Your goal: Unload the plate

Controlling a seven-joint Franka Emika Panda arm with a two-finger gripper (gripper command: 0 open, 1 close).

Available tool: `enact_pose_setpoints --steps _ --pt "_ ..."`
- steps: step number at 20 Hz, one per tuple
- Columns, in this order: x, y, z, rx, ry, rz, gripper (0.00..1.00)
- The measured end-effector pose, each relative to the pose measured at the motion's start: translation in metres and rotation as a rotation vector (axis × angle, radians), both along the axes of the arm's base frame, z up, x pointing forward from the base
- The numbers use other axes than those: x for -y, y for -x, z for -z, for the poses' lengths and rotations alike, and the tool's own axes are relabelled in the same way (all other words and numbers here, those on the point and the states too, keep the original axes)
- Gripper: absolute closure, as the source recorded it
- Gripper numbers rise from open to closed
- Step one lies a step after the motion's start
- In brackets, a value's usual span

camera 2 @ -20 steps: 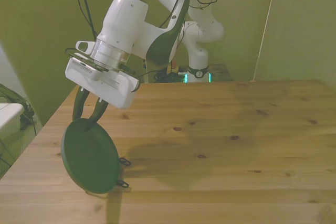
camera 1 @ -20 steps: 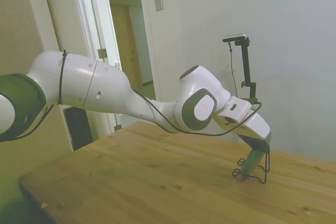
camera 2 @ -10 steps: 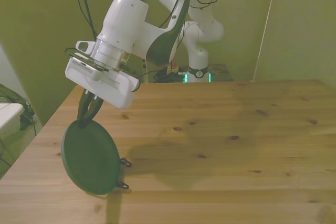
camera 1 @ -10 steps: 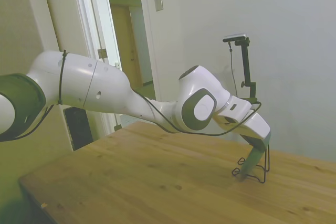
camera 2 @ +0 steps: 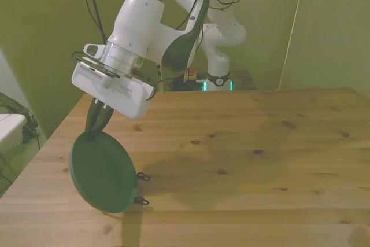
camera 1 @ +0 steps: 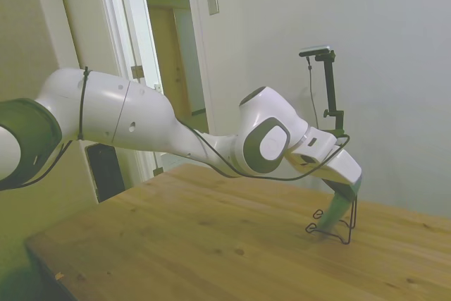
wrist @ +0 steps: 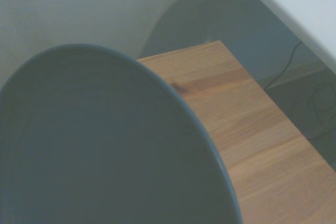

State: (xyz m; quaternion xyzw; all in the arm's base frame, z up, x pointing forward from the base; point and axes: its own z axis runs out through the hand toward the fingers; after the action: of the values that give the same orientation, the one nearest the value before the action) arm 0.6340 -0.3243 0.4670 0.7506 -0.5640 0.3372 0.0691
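A round, matte dark green plate (camera 2: 104, 172) with a shallow raised rim is being held on edge, tilted, in a thin black wire rack (camera 1: 331, 223) near the wooden table's (camera 2: 243, 160) corner. Its top rim is being pinched by the gripper's (camera 2: 97, 126) closed jaws.

plate (camera 2: 103, 172) shifted slightly toward the front view's right, wire rack (camera 1: 331, 220) dragged along with it
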Motion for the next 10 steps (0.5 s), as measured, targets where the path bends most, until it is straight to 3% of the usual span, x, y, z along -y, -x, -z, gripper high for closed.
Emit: enact_pose_setpoints --steps 6,10 --pt "-0.010 -0.009 -0.022 0.039 0.010 -0.021 1.00" --pt "-0.024 -0.014 -0.053 0.088 0.020 -0.033 1.00"
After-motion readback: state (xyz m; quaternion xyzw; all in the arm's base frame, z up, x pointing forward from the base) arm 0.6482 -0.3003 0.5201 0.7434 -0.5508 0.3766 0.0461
